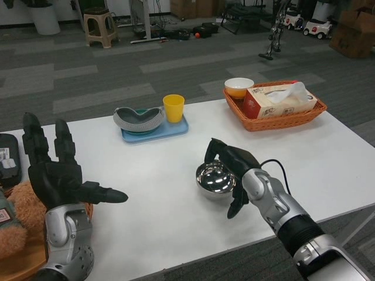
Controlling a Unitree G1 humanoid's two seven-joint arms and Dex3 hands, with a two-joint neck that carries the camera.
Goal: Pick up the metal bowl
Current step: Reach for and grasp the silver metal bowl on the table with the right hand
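Metal bowl (215, 180) sits upright on the white table (158, 193), a bit right of centre & toward the near edge, shiny inside facing up. Right hand (232, 172) wraps it from the robot's right: upper fingers (214, 149) curl over the far rim, thumb (238, 202) drops past the near-right rim, palm against the bowl's side. Looks like a grip on the bowl, tho bowl bottom seems to rest on the table. Silver right forearm (287, 213) runs back to the lower right corner w/ a black cable looping off the wrist. Left hand (58, 175) is well apart from the bowl, at the near left over the table edge, palm up-ish, fingers spread & pointing up, thumb stuck out toward the right, holding nothing. Behind the bowl, toward the far edge: blue tray (155, 131) w/ a grey dish (139, 119) and a yellow cup (173, 108) on it. Far right: orange wicker basket (275, 120) holding a tissue box (280, 99) and a small white-and-yellow bowl (239, 87). Near left edge: brown plush toy (20, 216) & a dark object (9, 159), partly cut off by the frame. Beyond the table: grey carpet floor, a stool (99, 27), boxes.
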